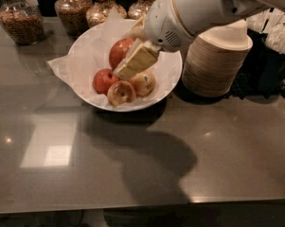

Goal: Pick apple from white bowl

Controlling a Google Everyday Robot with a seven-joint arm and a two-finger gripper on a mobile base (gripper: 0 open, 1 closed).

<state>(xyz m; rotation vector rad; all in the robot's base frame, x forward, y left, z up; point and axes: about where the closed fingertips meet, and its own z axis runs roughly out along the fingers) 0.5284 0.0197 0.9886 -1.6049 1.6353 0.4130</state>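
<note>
The claw [132,65] hangs low inside the white bowl [173,82], reaching in from the upper right. It lies against the right flank of the apple [119,51]. Whether the claw is wide, narrow, shut or gripping the fruit cannot be told. The apple sits just up and left of the claw, at the back of the bowl on crinkled paper. A smaller red apple [104,81] lies down-left of the claw. Two yellowish apples [121,92] [144,83] lie directly below it. A stack of paper bowls [215,60] stands on the desk [132,160], well to the claw's right.
</note>
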